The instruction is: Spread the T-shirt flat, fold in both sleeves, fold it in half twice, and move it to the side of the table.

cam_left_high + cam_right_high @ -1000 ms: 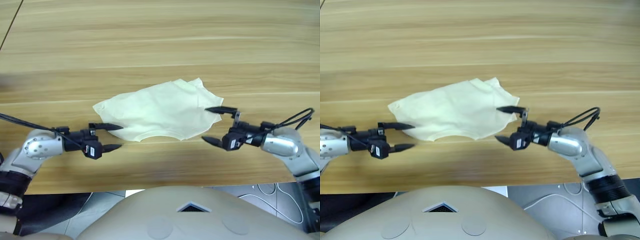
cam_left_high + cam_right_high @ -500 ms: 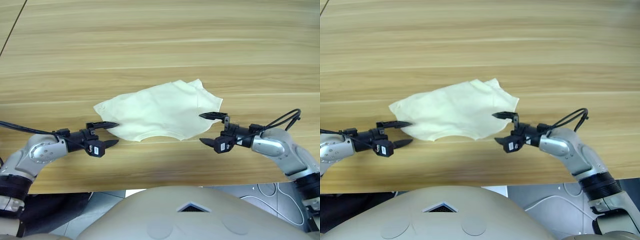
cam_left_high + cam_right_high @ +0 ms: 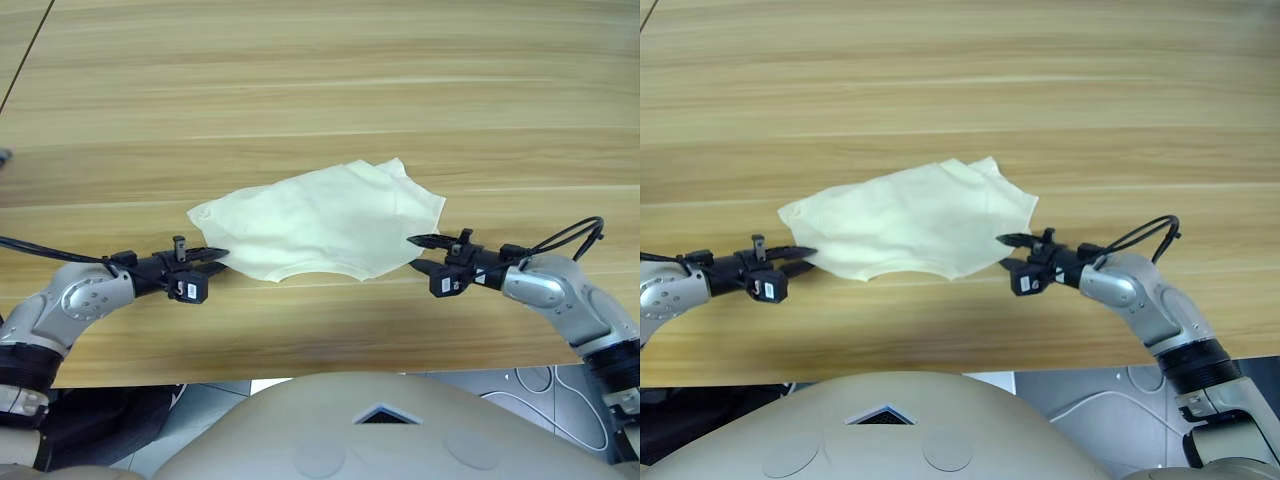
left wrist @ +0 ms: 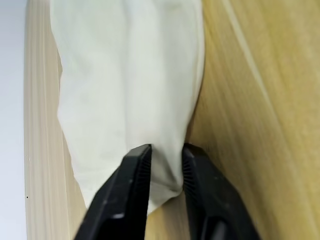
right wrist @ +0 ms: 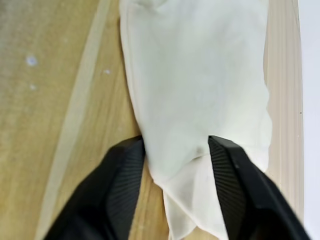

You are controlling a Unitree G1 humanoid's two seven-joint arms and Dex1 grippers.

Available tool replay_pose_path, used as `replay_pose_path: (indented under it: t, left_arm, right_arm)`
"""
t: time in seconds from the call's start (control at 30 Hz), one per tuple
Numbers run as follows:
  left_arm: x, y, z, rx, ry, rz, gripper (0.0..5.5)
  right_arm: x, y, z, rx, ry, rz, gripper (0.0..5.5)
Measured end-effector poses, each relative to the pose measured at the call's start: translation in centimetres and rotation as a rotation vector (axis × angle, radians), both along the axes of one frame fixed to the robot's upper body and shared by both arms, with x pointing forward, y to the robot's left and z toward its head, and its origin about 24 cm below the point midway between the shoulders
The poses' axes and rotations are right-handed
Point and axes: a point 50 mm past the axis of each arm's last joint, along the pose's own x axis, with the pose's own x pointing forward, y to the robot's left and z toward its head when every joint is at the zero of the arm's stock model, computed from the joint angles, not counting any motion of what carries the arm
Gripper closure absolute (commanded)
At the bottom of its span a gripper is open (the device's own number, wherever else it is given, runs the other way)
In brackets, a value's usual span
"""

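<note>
A pale yellow T-shirt [image 3: 320, 220] lies crumpled and partly folded on the wooden table [image 3: 320, 80], near its front edge. My left gripper [image 3: 218, 258] is at the shirt's near left corner. In the left wrist view, its black fingers [image 4: 135, 170] are closing on a fold of the cloth [image 4: 125, 75]. My right gripper [image 3: 415, 252] is at the shirt's near right edge. Its fingers [image 5: 125, 170] are still apart, closing on both sides of the fabric's edge. Both grippers sit low on the tabletop.
Bare wood stretches far behind the shirt and to both sides. The table's front edge [image 3: 300, 372] runs just below the two grippers. Black cables [image 3: 575, 235] loop off each wrist.
Both grippers are still closing on the shirt's near corners. The right one first slid left towards the cloth, and the left one edged right.
</note>
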Motion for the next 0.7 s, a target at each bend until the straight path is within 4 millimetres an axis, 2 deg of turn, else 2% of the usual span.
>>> replay_pose_path:
  t: [0.1, 0.3, 0.7]
  left_arm:
    - [0.03, 0.11, -0.12, 0.01, 0.005, 0.005, 5.49]
    - [-0.29, -0.22, -0.14, -0.015, 0.014, -0.003, 5.5]
    - [-0.05, -0.69, 0.11, -0.056, -0.007, -0.012, 5.5]
  right_arm:
    - [-0.03, -0.06, -0.11, -0.011, 0.0, 0.0, 4.5]
    - [0.02, -0.18, -0.25, -0.02, 0.004, -0.003, 5.47]
    - [0.55, -0.79, -0.27, -0.012, -0.012, -0.046, 5.47]
